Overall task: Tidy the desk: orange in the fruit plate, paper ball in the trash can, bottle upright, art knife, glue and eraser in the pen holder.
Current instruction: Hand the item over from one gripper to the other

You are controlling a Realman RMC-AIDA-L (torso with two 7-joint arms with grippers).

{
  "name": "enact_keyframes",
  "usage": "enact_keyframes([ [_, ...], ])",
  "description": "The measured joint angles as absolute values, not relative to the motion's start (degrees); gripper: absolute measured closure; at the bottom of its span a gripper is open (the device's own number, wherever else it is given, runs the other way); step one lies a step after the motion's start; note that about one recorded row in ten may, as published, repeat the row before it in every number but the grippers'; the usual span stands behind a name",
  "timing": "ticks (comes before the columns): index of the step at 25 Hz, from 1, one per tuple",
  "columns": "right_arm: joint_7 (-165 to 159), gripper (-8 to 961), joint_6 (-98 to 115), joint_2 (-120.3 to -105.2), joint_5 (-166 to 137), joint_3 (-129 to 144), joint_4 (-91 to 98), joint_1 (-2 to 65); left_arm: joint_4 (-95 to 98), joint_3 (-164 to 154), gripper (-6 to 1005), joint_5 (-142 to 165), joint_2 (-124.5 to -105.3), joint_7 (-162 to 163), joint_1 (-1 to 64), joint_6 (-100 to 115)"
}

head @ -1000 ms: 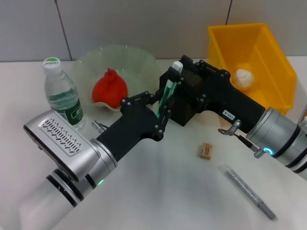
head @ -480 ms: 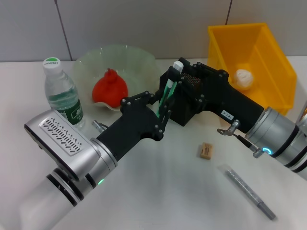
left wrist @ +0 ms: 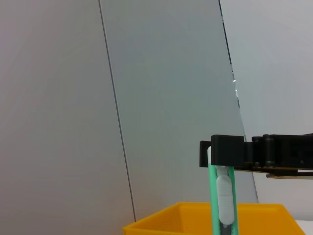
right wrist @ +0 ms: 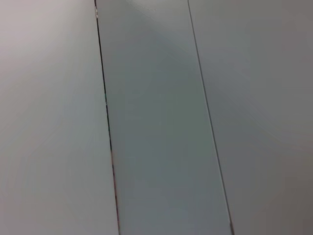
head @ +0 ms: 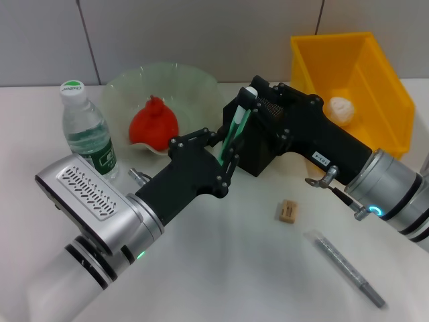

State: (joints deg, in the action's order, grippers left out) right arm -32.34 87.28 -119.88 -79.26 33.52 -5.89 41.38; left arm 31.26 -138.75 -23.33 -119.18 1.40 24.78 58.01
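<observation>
My left gripper [head: 228, 149] is shut on the green art knife [head: 236, 126], holding it nearly upright against the black mesh pen holder [head: 257, 159]. My right gripper [head: 263, 102] lies over the holder's top, beside the knife's white tip. In the left wrist view the art knife [left wrist: 222, 191] rises to a black part of the right gripper [left wrist: 227, 149]. The eraser [head: 287, 210] and a grey pen-shaped stick [head: 348, 268], seemingly the glue, lie on the table. The orange [head: 153, 123] sits in the fruit plate [head: 194, 84]. The paper ball [head: 340, 109] is in the yellow trash can [head: 385, 80]. The bottle [head: 87, 131] stands upright.
The bottle stands close to my left forearm, at the table's left. The yellow trash can fills the back right corner. The right wrist view shows only the grey panelled wall [right wrist: 156, 117].
The knife's tip and my right gripper have shifted very slightly to the right. Nothing else has moved.
</observation>
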Motion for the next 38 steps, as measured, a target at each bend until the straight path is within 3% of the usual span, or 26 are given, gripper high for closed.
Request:
enact_keyframes([
  [13,-32.34,649,87.03,-119.88,-79.2,32.87,-6.62,41.31,31.29,-138.91,803,-23.39,-119.18,1.4,24.82,57.99],
  [19,-32.34,812,87.18,-119.88,-79.19,32.86,-6.69,41.32,31.29,-139.02,803,-23.41,-119.18,1.4,24.92,57.92],
  [35,-32.29,829,87.24,-119.88,-79.18,32.87,-6.45,41.05,31.23,-138.82,781,-22.84,-119.18,1.49,25.94,56.77],
  [37,-32.29,829,87.25,-119.88,-79.18,32.87,-6.43,41.03,31.22,-138.71,558,-22.86,-119.18,1.64,25.94,56.77],
  [38,-32.29,829,87.26,-119.88,-79.18,32.87,-6.42,41.03,31.21,-138.68,520,-22.9,-119.18,1.7,25.94,56.77],
])
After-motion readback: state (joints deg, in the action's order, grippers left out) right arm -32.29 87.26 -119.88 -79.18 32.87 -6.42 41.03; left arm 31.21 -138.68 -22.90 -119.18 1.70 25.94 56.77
